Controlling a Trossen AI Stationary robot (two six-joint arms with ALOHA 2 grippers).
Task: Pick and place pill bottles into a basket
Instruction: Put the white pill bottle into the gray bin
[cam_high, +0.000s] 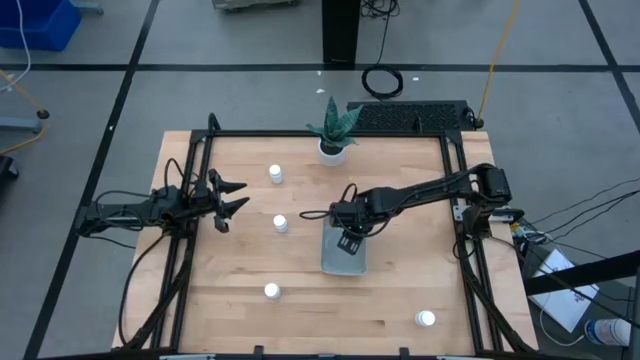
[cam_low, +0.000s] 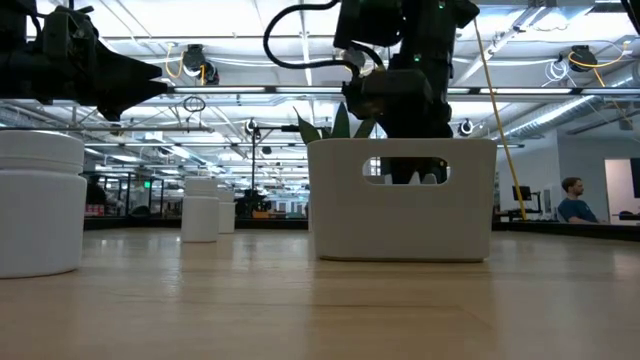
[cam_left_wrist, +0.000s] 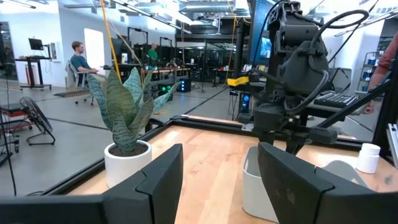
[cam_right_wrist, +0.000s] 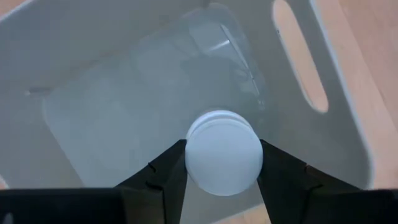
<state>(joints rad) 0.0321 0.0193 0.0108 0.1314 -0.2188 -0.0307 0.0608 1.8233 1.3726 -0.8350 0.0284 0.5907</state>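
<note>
The light grey basket (cam_high: 344, 255) stands at the table's middle, and its handle slot faces the low view (cam_low: 400, 200). My right gripper (cam_high: 349, 240) reaches down into it, shut on a white pill bottle (cam_right_wrist: 224, 152). Three more bottles stand upright on the table's left half (cam_high: 275, 174), (cam_high: 281, 223), (cam_high: 271, 291), and another stands near the front right (cam_high: 426, 319). At the left edge my left gripper (cam_high: 235, 196) waits open, holding nothing (cam_left_wrist: 217, 180). My right gripper pinches the bottle between its two fingers (cam_right_wrist: 165, 177), on opposite sides at the cap (cam_right_wrist: 194, 155). The fingers come from above, pointing steeply down. The bottle stands upright over the basket's floor (cam_right_wrist: 124, 112); whether its base touches the floor I cannot tell.
A white pot with a green plant (cam_high: 333, 148) stands at the table's far middle, also in the left wrist view (cam_left_wrist: 127, 158). A black frame (cam_high: 300, 134) runs round the wooden table. People sit in the room beyond.
</note>
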